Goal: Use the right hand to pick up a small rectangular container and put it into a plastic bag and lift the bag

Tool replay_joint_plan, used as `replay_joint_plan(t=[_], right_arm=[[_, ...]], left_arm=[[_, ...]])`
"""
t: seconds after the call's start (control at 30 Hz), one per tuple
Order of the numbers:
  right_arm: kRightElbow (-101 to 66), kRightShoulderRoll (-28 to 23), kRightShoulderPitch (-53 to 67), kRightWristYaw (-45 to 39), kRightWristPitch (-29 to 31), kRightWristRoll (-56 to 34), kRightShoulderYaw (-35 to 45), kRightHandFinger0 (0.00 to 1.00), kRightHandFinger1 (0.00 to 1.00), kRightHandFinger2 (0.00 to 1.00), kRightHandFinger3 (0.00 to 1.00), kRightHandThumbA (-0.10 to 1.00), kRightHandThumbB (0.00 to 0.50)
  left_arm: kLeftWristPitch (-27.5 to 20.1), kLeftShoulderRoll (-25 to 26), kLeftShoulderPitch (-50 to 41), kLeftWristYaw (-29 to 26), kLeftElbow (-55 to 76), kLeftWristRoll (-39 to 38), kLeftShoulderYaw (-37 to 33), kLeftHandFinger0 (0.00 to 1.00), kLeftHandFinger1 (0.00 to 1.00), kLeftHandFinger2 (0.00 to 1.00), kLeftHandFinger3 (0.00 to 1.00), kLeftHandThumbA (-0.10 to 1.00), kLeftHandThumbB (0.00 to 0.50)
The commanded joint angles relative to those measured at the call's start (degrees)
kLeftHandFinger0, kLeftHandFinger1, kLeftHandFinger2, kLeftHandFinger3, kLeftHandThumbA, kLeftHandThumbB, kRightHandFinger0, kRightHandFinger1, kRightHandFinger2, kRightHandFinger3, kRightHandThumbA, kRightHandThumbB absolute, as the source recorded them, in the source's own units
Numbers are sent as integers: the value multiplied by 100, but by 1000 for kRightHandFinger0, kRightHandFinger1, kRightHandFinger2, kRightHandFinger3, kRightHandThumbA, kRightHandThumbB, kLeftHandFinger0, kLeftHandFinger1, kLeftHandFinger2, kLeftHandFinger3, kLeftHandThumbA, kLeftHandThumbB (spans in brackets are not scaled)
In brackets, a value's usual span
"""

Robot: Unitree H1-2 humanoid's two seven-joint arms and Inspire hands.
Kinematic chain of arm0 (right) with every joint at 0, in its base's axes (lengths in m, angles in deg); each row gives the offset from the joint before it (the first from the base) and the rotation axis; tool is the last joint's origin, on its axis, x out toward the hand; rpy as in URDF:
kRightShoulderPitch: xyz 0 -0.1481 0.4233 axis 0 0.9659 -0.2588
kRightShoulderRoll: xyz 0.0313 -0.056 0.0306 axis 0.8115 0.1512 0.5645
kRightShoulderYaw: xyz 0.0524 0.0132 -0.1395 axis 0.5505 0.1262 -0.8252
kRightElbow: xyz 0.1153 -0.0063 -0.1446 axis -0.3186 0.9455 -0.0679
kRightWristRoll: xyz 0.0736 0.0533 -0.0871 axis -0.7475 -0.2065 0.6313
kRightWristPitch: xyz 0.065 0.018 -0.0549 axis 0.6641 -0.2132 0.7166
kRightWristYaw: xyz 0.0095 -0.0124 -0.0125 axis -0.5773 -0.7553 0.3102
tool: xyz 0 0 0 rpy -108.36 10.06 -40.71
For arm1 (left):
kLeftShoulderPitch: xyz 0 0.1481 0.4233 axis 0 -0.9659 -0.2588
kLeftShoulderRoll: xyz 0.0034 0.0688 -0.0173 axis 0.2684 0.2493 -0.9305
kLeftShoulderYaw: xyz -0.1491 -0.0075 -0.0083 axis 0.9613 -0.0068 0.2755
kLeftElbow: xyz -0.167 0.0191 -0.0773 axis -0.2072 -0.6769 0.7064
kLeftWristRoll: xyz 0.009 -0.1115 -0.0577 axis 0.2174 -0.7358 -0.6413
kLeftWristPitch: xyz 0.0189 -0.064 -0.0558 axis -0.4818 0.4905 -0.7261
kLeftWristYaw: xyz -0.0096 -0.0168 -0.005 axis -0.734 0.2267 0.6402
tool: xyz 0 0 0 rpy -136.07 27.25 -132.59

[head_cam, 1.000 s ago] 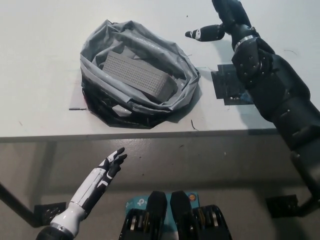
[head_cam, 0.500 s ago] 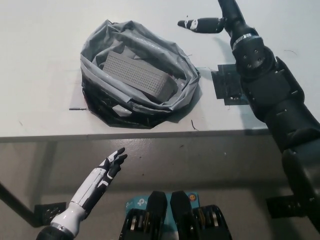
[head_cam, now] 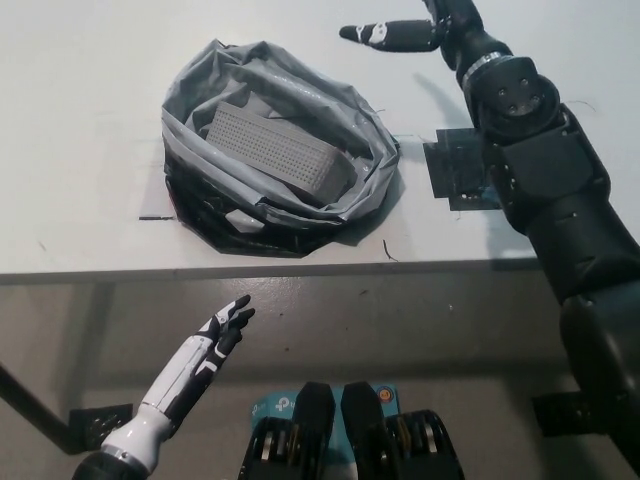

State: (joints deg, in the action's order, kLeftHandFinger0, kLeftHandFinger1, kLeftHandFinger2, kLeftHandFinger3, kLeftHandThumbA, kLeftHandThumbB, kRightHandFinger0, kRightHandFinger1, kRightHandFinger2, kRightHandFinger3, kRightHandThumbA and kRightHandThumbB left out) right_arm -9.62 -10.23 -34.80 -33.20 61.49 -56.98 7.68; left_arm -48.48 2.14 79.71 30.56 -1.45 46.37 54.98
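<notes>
Box [head_cam: 275, 150] already lies in the bag [head_cam: 270, 215] at bench [head_cam: 80, 120] middle; empty right hand [head_cam: 385, 35], fingers extended, has risen a little higher above the bench, lift pending; left hand [head_cam: 215, 345] idles, fingers apart, below the near edge.

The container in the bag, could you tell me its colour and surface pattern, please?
Grey, with a fine dotted grid on top; the container shows clearly in the head view.

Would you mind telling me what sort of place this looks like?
Probably a robotics lab or test bench: a plain white table, black square markers stuck on it, and a staged plastic bag holding a grey container.
</notes>
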Motion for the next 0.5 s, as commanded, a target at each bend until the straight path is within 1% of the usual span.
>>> replay_joint_plan(t=[0.0, 0.03, 0.13, 0.2, 0.27, 0.3, 0.33, 0.4, 0.47], right_arm=[[143, 21, -200, 66, 23, 92, -127, 1000, 1000, 1000, 1000, 1000, 499], [196, 28, -201, 77, -22, 133, -183, 1000, 1000, 1000, 1000, 1000, 500], [340, 6, -173, 16, 109, 292, -415, 1000, 1000, 1000, 1000, 1000, 500], [423, -16, -177, 36, 179, 451, -606, 1000, 1000, 1000, 1000, 1000, 500], [437, -41, -148, 0, 236, 571, -809, 1000, 1000, 1000, 1000, 1000, 500], [429, -48, -136, -5, 240, 592, -850, 1000, 1000, 1000, 1000, 1000, 484], [421, -45, -95, 8, 274, 598, -901, 1000, 1000, 1000, 1000, 972, 464], [418, -38, -66, 13, 289, 583, -933, 1000, 1000, 1000, 1000, 957, 459], [446, -15, -66, 30, 296, 595, -971, 1000, 1000, 1000, 1000, 960, 468]], left_arm=[[-118, 93, 114, 78, 161, 4, -9, 1000, 1000, 1000, 1000, 1000, 332], [-146, 101, 113, 76, 150, 15, -12, 1000, 1000, 1000, 1000, 1000, 333], [-132, 106, 122, 81, 145, 23, -17, 1000, 1000, 1000, 1000, 1000, 343], [-109, 107, 130, 75, 160, 37, -16, 1000, 1000, 1000, 1000, 1000, 345], [-181, 113, 148, 74, 120, 40, -18, 1000, 1000, 1000, 1000, 1000, 342], [-181, 118, 151, 72, 120, 54, -22, 1000, 1000, 1000, 1000, 1000, 342], [-181, 122, 153, 68, 122, 80, -33, 1000, 1000, 1000, 1000, 1000, 341], [-159, 116, 151, 65, 129, 87, -40, 1000, 1000, 1000, 1000, 1000, 346], [-132, 115, 142, 56, 142, 86, -33, 1000, 1000, 1000, 1000, 1000, 347]])
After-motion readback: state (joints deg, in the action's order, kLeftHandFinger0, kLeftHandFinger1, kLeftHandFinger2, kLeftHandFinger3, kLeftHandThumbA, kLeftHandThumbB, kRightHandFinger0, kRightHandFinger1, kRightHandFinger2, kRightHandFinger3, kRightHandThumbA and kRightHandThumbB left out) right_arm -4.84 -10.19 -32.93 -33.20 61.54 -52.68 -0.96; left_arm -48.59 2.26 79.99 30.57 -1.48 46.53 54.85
